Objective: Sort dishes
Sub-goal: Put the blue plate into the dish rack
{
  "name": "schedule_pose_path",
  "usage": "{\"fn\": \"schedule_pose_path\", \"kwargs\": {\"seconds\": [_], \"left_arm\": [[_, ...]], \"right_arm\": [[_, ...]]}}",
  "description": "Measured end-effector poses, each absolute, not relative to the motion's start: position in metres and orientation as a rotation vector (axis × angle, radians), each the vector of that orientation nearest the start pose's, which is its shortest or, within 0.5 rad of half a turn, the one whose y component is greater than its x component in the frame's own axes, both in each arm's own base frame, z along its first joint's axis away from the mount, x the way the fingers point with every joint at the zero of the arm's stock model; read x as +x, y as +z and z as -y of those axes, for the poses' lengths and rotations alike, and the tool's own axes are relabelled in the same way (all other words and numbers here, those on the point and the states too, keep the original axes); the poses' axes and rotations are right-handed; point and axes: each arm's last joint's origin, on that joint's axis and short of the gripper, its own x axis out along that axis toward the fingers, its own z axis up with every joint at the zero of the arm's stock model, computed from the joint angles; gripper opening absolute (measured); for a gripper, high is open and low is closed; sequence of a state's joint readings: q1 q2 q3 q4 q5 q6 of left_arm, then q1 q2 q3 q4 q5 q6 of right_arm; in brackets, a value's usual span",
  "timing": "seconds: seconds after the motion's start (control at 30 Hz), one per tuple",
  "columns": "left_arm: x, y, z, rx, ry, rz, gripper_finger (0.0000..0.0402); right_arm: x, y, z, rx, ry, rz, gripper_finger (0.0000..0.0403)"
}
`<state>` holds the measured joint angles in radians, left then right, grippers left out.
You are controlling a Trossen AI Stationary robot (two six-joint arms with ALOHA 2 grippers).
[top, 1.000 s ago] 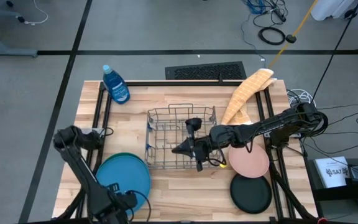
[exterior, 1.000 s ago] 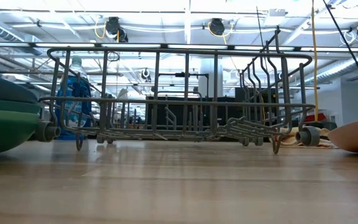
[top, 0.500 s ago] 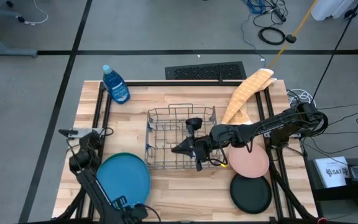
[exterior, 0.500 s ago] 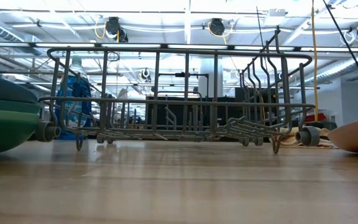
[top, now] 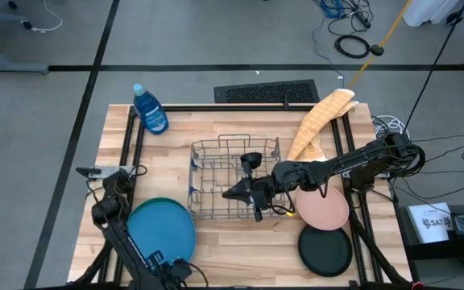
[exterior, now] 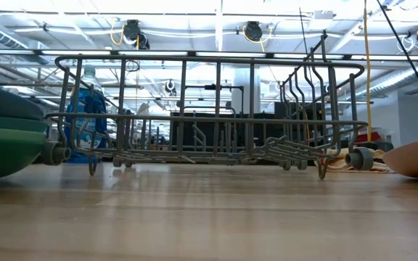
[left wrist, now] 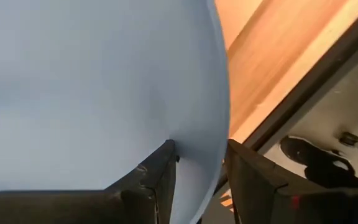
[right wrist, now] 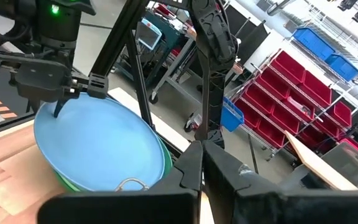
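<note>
Now that the left arm has swung in over the near left corner, the left gripper (left wrist: 197, 180) is pinching its fingers onto the rim of the blue plate (top: 161, 232), which is lying on top of the stack there, so lifting seems next. The right gripper (top: 230, 193) is waiting closed and empty over the rack (top: 234, 187).
</note>
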<state>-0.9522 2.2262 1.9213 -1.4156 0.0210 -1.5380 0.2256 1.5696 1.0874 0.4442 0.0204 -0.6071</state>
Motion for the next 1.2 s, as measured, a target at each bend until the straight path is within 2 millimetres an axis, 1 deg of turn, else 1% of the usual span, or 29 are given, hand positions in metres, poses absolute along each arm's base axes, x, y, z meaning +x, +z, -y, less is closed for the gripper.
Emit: {"fn": "schedule_pose_path", "kwargs": {"seconds": [0.17, 0.23, 0.3, 0.4, 0.43, 0.47, 0.6, 0.73, 0.9, 1.03, 1.2], "left_arm": [[0.243, 0.198, 0.34, -0.357, 0.579, -1.588, 0.0135], [0.244, 0.198, 0.34, -0.369, 0.572, -1.593, 0.0125], [0.245, 0.2, 0.341, -0.386, 0.56, -1.613, 0.0098], [0.246, 0.208, 0.343, -0.402, 0.533, -1.612, 0.0032], [0.247, 0.211, 0.344, -0.408, 0.522, -1.609, 0.0017], [0.248, 0.214, 0.345, -0.414, 0.513, -1.603, 0.0012], [0.249, 0.23, 0.346, -0.423, 0.495, -1.597, 0.0004], [0.248, 0.252, 0.344, -0.414, 0.484, -1.58, 0.0002], [0.249, 0.28, 0.343, -0.419, 0.4, -1.522, 0.0001], [0.245, 0.307, 0.335, -0.443, 0.358, -1.433, 0.0001], [0.231, 0.338, 0.322, -0.473, 0.309, -1.346, 0.0001]], "right_arm": [[0.352, 0.303, -0.081, -0.595, 0.213, 0.025, 0.0009], [0.352, 0.303, -0.082, -0.591, 0.214, 0.025, 0.0009], [0.352, 0.303, -0.082, -0.591, 0.214, 0.025, 0.0009], [0.352, 0.303, -0.082, -0.59, 0.215, 0.025, 0.0009], [0.352, 0.303, -0.082, -0.59, 0.215, 0.025, 0.0009], [0.352, 0.303, -0.082, -0.59, 0.215, 0.025, 0.0009], [0.352, 0.303, -0.082, -0.59, 0.215, 0.024, 0.0009], [0.352, 0.303, -0.082, -0.566, 0.215, 0.022, 0.0009], [0.352, 0.303, -0.082, -0.565, 0.215, 0.022, 0.0009], [0.352, 0.303, -0.082, -0.579, 0.202, 0.02, 0.0009], [0.349, 0.308, -0.081, -0.606, 0.19, 0.033, 0.0009]]}}
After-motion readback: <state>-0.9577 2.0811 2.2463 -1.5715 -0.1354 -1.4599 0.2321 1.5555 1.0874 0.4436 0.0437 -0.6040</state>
